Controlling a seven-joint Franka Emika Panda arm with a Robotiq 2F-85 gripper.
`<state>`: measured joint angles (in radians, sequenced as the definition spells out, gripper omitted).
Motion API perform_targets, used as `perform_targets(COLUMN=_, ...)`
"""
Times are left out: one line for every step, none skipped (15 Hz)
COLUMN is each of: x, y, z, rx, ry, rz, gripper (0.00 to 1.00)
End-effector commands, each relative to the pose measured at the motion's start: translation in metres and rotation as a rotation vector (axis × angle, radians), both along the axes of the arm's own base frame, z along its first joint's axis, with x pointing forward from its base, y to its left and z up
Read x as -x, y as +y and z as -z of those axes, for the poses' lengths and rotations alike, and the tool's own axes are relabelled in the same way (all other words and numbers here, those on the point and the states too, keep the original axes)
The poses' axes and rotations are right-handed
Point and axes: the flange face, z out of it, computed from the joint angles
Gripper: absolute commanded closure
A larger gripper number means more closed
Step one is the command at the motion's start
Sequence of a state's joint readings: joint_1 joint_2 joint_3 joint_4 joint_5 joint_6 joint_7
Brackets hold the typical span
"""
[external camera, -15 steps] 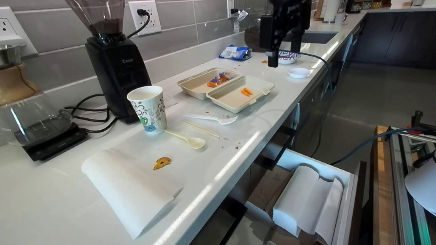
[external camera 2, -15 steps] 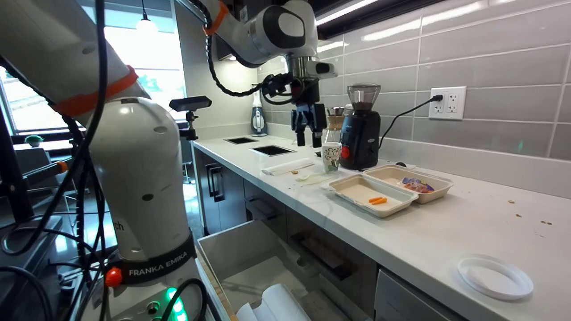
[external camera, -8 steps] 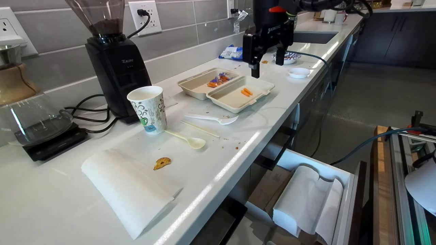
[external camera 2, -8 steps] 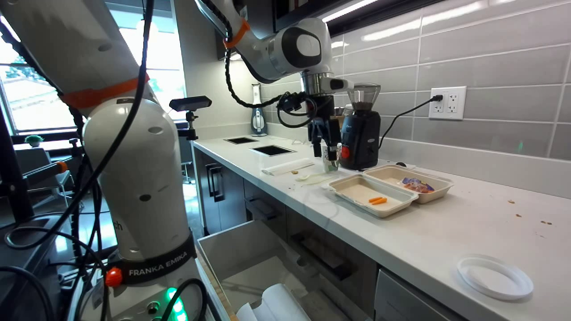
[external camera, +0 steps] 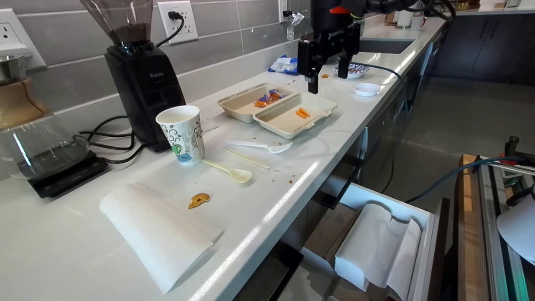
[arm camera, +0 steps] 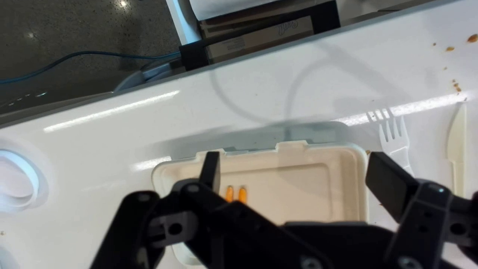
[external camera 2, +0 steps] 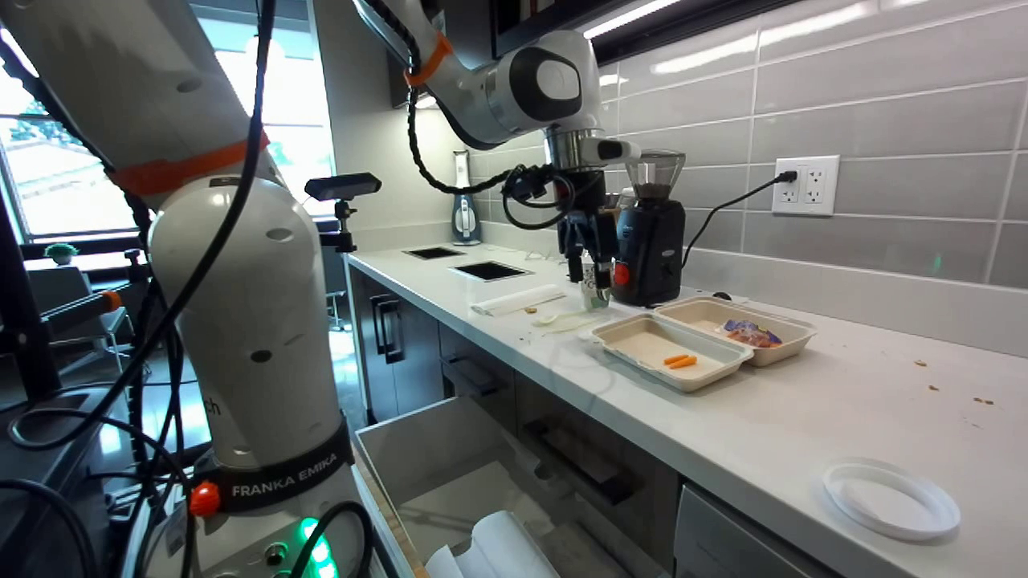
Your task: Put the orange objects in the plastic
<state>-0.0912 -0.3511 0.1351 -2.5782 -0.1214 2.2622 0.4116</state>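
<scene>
Two loose orange objects (external camera: pixel 304 112) (external camera 2: pixel 683 363) lie side by side in the shallow half of an open beige box (external camera: pixel 278 119) (external camera 2: pixel 642 345). The plastic (external camera: pixel 273 96) (external camera 2: pixel 751 332), a small clear bag with purple print and orange contents, rests in the box's deeper half. My gripper (external camera: pixel 328 79) (external camera 2: pixel 589 273) hangs above the counter, pointing down, with nothing held. Its jaws stand wide apart in the wrist view (arm camera: pixel 298 172). There the two orange objects (arm camera: pixel 242 194) show beside the left finger, their lower ends hidden by the gripper. The plastic does not show in that view.
A paper cup (external camera: pixel 184 136), white fork (external camera: pixel 261 145) and pale spoon (external camera: pixel 236 173) sit on the counter near the box. A coffee grinder (external camera 2: pixel 649 241) stands by the wall. A white lid (external camera 2: pixel 891 499) lies near the counter edge. Below is a pulled-out drawer (external camera 2: pixel 450 457).
Over the first half second my gripper came down and nearer to the box, still open. Since then it has hardly moved. The orange objects and the plastic have stayed put.
</scene>
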Motion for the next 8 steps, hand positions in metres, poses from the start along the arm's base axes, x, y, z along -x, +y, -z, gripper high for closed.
perform_targets(x=0.003, y=-0.018, z=0.009, rx=0.035, ry=-0.042, rz=-0.03, gripper=0.0)
perform_targets(x=0.003, y=-0.022, z=0.011, rx=0.037, ry=-0.056, rz=-0.039, gripper=0.0)
perform_targets(x=0.004, y=-0.026, z=0.012, rx=0.036, ry=-0.069, rz=-0.046, gripper=0.0)
perform_targets(x=0.004, y=-0.029, z=0.015, rx=0.028, ry=-0.08, rz=-0.056, gripper=0.0)
perform_targets(x=0.005, y=-0.031, z=0.016, rx=0.024, ry=-0.095, rz=-0.064, gripper=0.0)
perform_targets(x=0.006, y=-0.034, z=0.018, rx=0.018, ry=-0.105, rz=-0.072, gripper=0.0)
perform_targets(x=0.006, y=-0.036, z=0.02, rx=0.011, ry=-0.114, rz=-0.08, gripper=0.0)
perform_targets(x=0.007, y=-0.038, z=0.022, rx=0.006, ry=-0.121, rz=-0.086, gripper=0.0)
